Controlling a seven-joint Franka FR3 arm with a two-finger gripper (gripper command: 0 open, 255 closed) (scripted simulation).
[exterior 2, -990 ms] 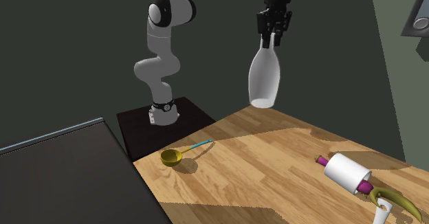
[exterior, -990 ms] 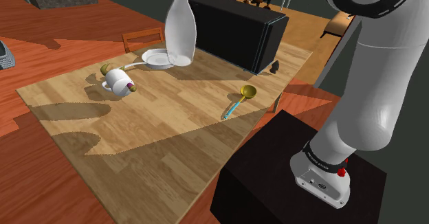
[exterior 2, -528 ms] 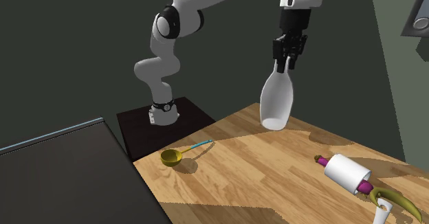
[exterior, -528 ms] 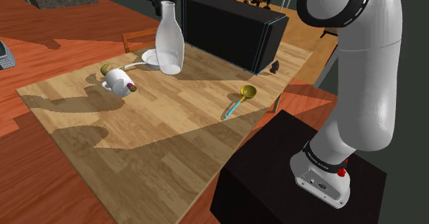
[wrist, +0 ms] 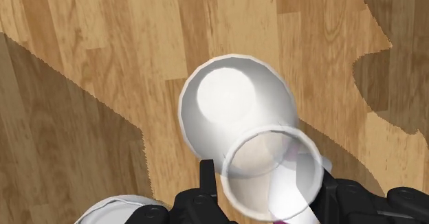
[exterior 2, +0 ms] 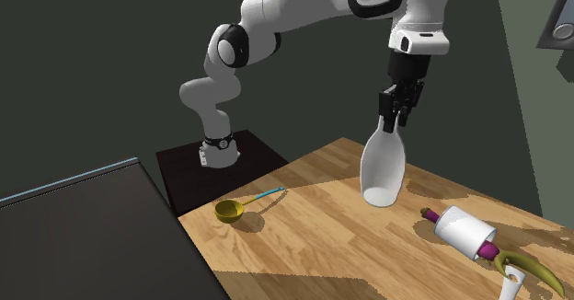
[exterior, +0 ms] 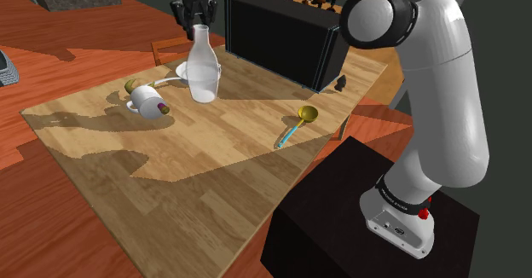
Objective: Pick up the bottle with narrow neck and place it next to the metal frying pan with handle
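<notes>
So the clear, pale bottle with the narrow neck (exterior: pixel 203 67) is hanging upright from the all-black two-finger gripper (exterior: pixel 199 22), which is clamped onto the very top of the neck. Its base is still in the air above the pale wooden table (exterior: pixel 170 174), over the middle of it. The small white-looking frying pan with a thin handle (exterior: pixel 180 69) sits just behind it, so I'd say the pickup and the carry are done. What's left is setting it down and letting go. The white mug with a purple thing stuck through it lies close by on that same side, so it's a bit crowded there. Further out, a brass-coloured ladle with a blue handle (exterior: pixel 298 123) lies near the edge by the black box stand (exterior: pixel 341 217), and a big black boxy appliance (exterior: pixel 286 37) takes up the far corner. The floor is reddish wood (exterior: pixel 51 234), with dark grey-green walls behind.
</notes>
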